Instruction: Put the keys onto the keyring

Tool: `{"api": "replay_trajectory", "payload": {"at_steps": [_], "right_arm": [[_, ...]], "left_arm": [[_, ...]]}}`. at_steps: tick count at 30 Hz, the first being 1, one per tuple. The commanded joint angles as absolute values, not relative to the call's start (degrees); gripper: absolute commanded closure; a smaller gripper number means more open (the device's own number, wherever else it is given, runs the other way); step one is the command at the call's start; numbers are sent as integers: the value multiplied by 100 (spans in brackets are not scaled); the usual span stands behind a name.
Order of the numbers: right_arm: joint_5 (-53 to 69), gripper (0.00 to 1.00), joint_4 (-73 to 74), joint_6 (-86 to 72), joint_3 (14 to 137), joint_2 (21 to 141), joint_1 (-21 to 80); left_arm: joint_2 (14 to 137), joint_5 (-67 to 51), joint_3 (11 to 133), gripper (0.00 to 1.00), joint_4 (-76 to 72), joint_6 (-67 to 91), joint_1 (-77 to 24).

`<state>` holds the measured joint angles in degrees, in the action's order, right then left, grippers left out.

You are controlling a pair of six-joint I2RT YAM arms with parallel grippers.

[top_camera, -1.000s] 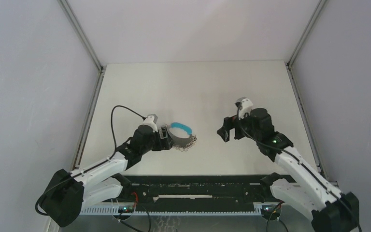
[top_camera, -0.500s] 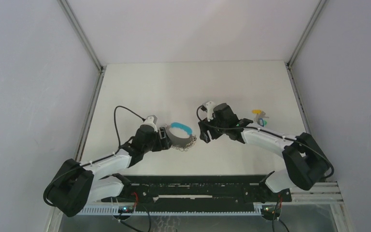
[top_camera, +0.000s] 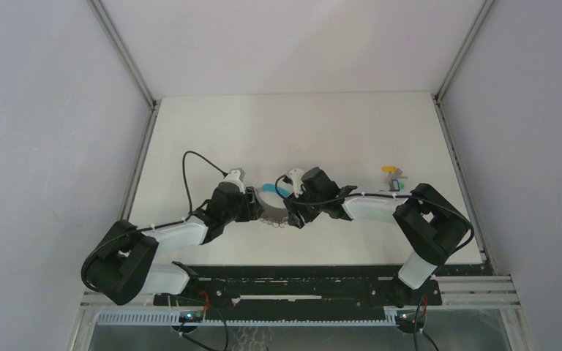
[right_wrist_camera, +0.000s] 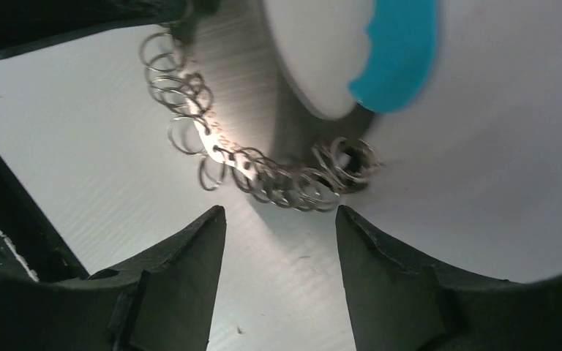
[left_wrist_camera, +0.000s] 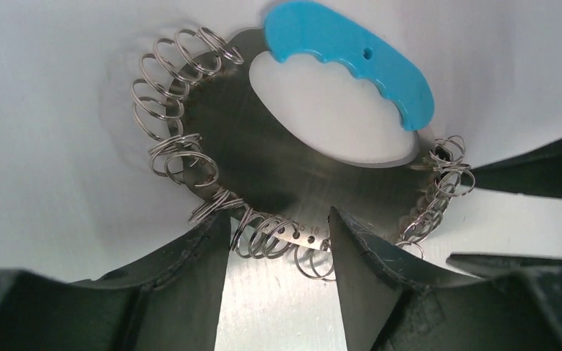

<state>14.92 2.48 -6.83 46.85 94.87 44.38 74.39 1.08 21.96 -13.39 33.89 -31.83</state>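
The keyring is a flat grey metal oval with a bright blue plastic segment and several small wire rings along its rim. It lies on the table in the middle. My left gripper stands open, its fingertips straddling the near rim, with wire rings between them. My right gripper is open just short of the ring's other side, with nothing between its fingers. In the top view the left gripper and the right gripper flank the ring. The keys, yellow and teal heads showing, lie to the right.
White tabletop runs between metal side rails, with grey walls around. The right forearm lies across the table just in front of the keys. A black bar runs along the near edge between the arm bases.
The right arm has swung left from beside the keys to the keyring's right side. The left gripper has stayed at the ring's rim. Both pairs of jaws have narrowed.
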Motion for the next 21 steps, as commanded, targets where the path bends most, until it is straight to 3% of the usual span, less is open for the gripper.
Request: {"api": "replay_trajectory", "payload": {"at_steps": [1,10,21], "right_arm": [[1698,43,-249,-716,4956,9458,4743],[2592,47,-245,-275,5306,9475,5432],[1197,53,499,-77,5054,8542,4940]], "left_arm": [[7654,88,2448,43,-1240,3164,-3126],[7728,149,2661,43,-1232,2960,-2879],[7179,60,2523,38,-875,2811,-2837]]}}
